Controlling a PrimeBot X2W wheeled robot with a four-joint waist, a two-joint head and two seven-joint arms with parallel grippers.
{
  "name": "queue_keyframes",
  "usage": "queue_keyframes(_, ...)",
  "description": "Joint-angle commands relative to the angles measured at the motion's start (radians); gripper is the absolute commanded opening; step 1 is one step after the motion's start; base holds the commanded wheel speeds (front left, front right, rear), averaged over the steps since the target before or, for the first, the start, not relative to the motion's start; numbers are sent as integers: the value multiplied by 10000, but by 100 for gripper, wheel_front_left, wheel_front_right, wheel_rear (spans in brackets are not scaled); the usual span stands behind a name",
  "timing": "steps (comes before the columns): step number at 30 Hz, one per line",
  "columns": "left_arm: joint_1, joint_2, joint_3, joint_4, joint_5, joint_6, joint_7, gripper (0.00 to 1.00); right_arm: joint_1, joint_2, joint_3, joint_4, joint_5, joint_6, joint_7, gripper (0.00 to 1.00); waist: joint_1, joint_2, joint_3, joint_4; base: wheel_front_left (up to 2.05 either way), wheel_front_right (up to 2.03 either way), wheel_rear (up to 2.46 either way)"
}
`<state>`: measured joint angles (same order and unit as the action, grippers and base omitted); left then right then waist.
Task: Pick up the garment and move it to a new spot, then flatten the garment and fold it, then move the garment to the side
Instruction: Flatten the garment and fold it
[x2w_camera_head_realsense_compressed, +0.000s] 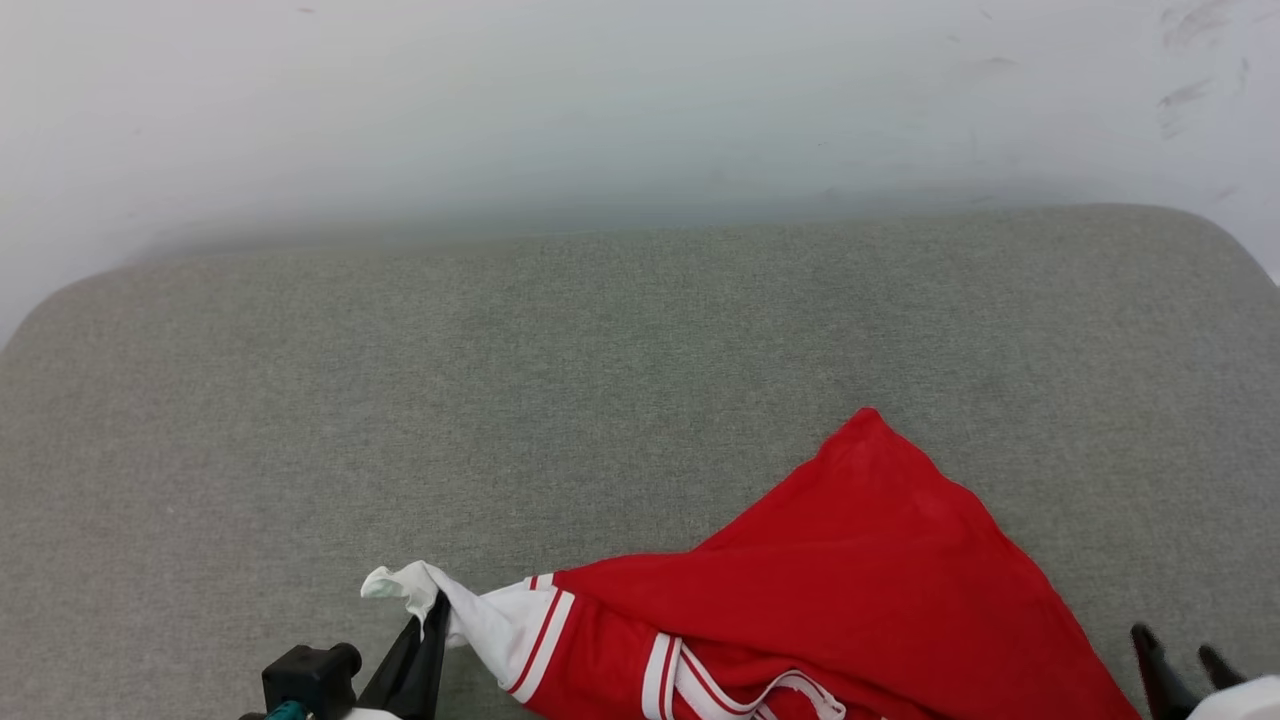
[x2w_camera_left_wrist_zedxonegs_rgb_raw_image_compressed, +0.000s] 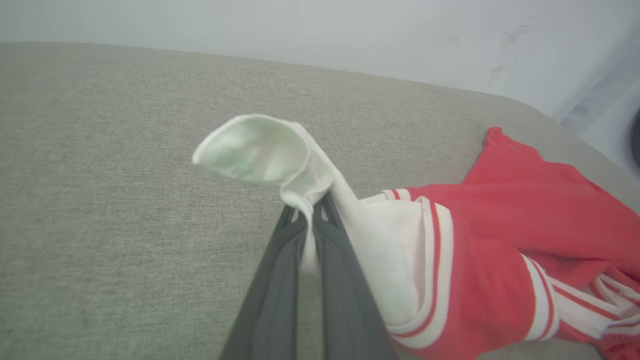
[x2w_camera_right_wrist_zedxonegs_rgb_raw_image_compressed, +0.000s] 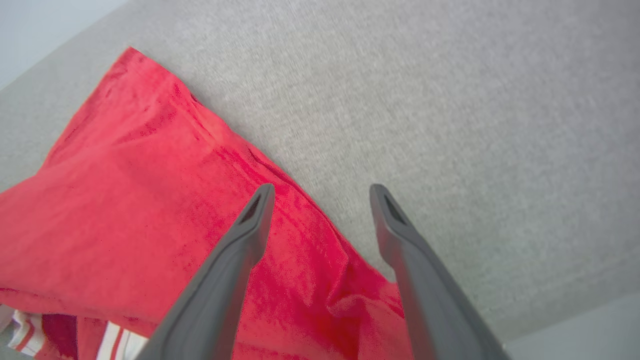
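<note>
Head view: the garment (x2w_camera_head_realsense_compressed: 840, 590) lies crumpled at the near edge of the grey cushion (x2w_camera_head_realsense_compressed: 620, 350), a white wall (x2w_camera_head_realsense_compressed: 600, 90) behind.
Left wrist view: the left gripper (x2w_camera_left_wrist_zedxonegs_rgb_raw_image_compressed: 307, 210) pinches its white sleeve (x2w_camera_left_wrist_zedxonegs_rgb_raw_image_compressed: 260, 150).
Right wrist view: the right gripper (x2w_camera_right_wrist_zedxonegs_rgb_raw_image_compressed: 322, 192) gapes empty over red cloth.

Am noting garment (x2w_camera_head_realsense_compressed: 860, 560): soft matt knit cloth, red body, white sleeve, striped trim. Surface (x2w_camera_head_realsense_compressed: 600, 380) under it showing grey woven fabric, coarse, matt. My left gripper (x2w_camera_left_wrist_zedxonegs_rgb_raw_image_compressed: 312, 207) and right gripper (x2w_camera_right_wrist_zedxonegs_rgb_raw_image_compressed: 322, 192) showing smooth, dark matt plastic fingers.
</note>
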<state>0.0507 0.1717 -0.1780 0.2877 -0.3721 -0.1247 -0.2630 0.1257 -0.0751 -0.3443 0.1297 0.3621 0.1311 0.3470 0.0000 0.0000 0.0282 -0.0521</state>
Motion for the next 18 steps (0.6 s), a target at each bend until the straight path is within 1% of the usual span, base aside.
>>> queue_keyframes(1,-110,7,24,-24,49,-21,-22,0,-184,-119,-8,-61,-34,-7,-168,100,0,0,35,40,0,0,0)
queue_keyframes(4,-267,-31,2,-136,76,-26,-22,0,-696,-325,443,28,-23,-5,-1620,100,0,0,174,156,0,0,0)
queue_keyframes(5,-331,-51,3,-190,103,-29,-22,0,-929,-386,610,106,77,-5,-1951,100,0,0,238,194,0,0,0)
queue_keyframes(7,-417,-116,-6,-301,176,-22,-22,0,-1425,-654,916,320,177,-5,-2399,100,0,0,396,284,0,0,0)
queue_keyframes(9,-533,-202,-10,-435,224,-26,-22,0,-1913,-956,1343,584,240,-5,-2429,100,0,0,560,390,0,0,0)
queue_keyframes(12,-742,-328,-100,-585,287,-28,-22,0,-2803,-1532,2010,1080,437,-5,-1750,100,0,0,880,574,0,0,0)
queue_keyframes(14,-931,-400,-221,-677,346,-40,-22,0,-3506,-1981,2563,1264,639,-5,-932,100,0,0,1161,731,0,0,0)
queue_keyframes(18,-1365,-457,-460,-801,377,-52,-22,0,-4759,-2942,3721,1629,954,-7,1335,100,0,0,1696,1040,0,0,0)
